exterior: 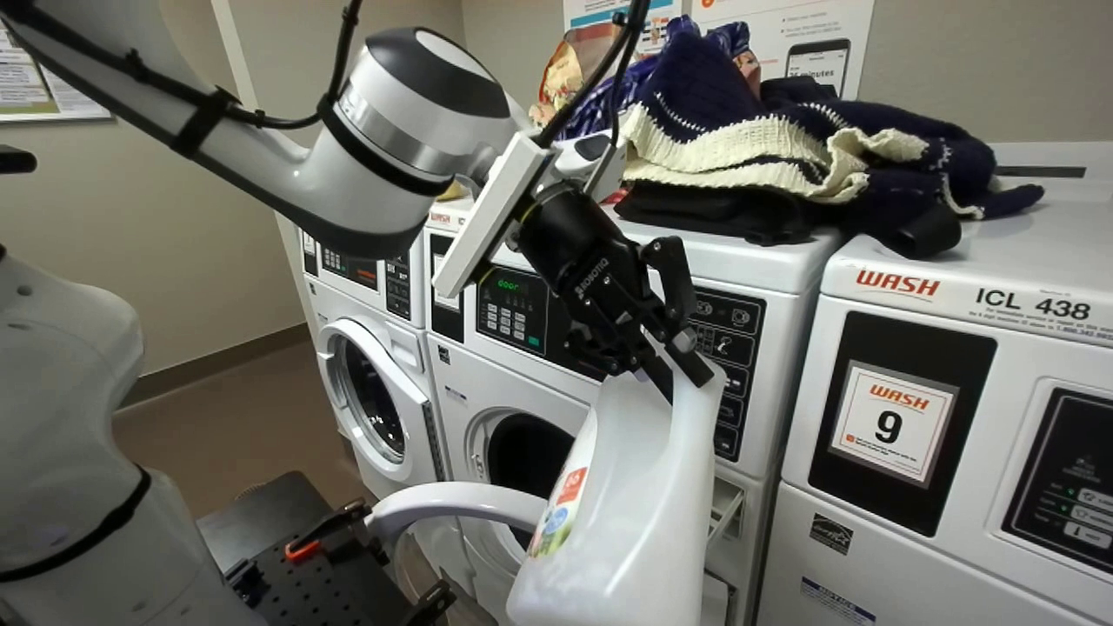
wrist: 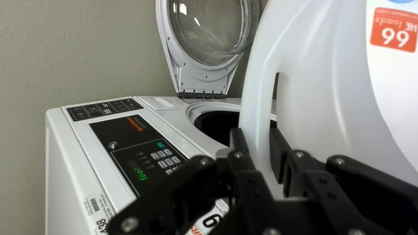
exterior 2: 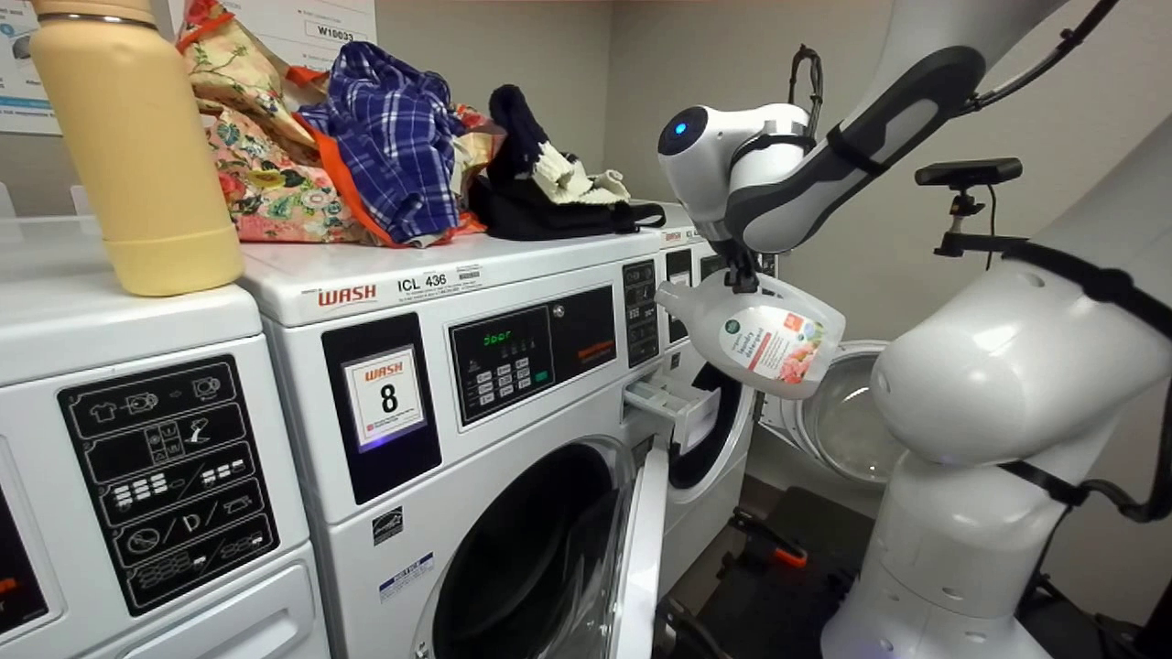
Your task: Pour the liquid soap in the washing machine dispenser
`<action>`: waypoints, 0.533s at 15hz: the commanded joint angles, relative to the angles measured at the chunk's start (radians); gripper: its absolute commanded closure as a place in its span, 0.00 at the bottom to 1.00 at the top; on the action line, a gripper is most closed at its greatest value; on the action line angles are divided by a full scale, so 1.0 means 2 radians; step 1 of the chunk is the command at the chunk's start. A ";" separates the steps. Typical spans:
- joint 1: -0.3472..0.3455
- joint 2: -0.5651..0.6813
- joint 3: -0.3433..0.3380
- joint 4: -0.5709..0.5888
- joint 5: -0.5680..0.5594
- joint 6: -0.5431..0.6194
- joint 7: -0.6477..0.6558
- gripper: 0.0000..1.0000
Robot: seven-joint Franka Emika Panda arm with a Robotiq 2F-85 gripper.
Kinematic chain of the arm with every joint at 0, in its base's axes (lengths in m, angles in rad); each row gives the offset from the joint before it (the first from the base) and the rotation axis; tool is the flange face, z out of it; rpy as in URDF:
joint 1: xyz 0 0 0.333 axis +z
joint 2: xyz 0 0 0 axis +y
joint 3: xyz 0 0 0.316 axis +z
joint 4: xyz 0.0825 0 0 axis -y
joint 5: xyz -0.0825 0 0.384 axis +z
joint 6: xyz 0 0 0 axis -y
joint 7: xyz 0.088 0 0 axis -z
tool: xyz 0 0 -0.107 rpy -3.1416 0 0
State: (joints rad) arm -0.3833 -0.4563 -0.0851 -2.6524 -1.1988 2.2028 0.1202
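Beige wall (wrist: 88, 52), washer (exterior 2: 485, 444) near the gripper (wrist: 256, 141), which is clamped on the jug's (exterior 2: 769, 334) handle (wrist: 257, 88). Best spot imo; the rest's probably heavy-ish, slick, sloshy.

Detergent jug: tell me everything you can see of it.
The jug is white, translucent and plastic-looking, with a moulded handle, narrow spout and a label reading "laundry detergent", with red and pink print. It hangs in the air, tipped well over, the spout end higher. In an exterior view the spout shows above the open drawer. The pincer is shut on the handle; nothing else visibly touches it. How full it is, I can't tell.
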 commanded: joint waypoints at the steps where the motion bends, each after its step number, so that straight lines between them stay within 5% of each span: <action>1: 0.038 0.009 -0.026 0.025 -0.015 -0.049 -0.041 0.94; 8: 0.072 0.048 -0.035 0.049 -0.042 -0.114 -0.095 0.94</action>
State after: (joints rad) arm -0.2768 -0.3963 -0.1538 -2.6154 -1.2428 2.0634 0.0106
